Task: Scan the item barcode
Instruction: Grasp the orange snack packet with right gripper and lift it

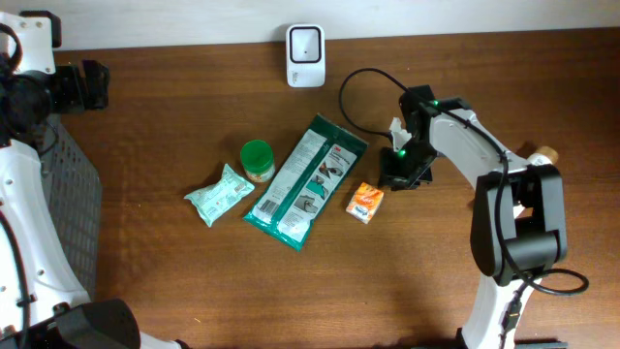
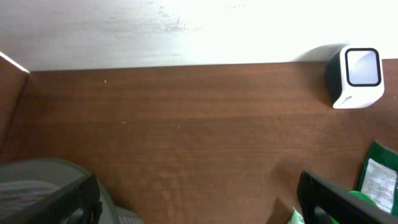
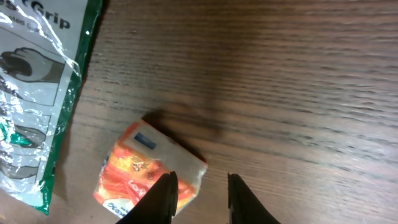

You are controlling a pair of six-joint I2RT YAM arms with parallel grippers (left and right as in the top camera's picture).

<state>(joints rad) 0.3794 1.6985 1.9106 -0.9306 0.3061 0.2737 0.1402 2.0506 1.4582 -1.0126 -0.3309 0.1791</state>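
Observation:
A small orange-and-white packet (image 1: 365,203) lies flat on the wooden table, just left of my right gripper (image 1: 399,174). In the right wrist view the packet (image 3: 146,171) sits below and beside the left finger, mostly outside the gap. The right gripper (image 3: 202,180) is narrowly open, with the packet's edge and bare table showing between its fingers. The white barcode scanner (image 1: 305,55) stands at the table's back edge and also shows in the left wrist view as the scanner (image 2: 357,76). My left gripper (image 2: 198,186) hangs wide open and empty at the far left, well away from the packet.
A long green-and-white pouch (image 1: 305,181) lies left of the packet, with a green-lidded jar (image 1: 257,158) and a pale green sachet (image 1: 221,194) beyond it. A grey basket (image 1: 73,208) stands at the left edge. A black cable (image 1: 363,87) loops behind the right arm.

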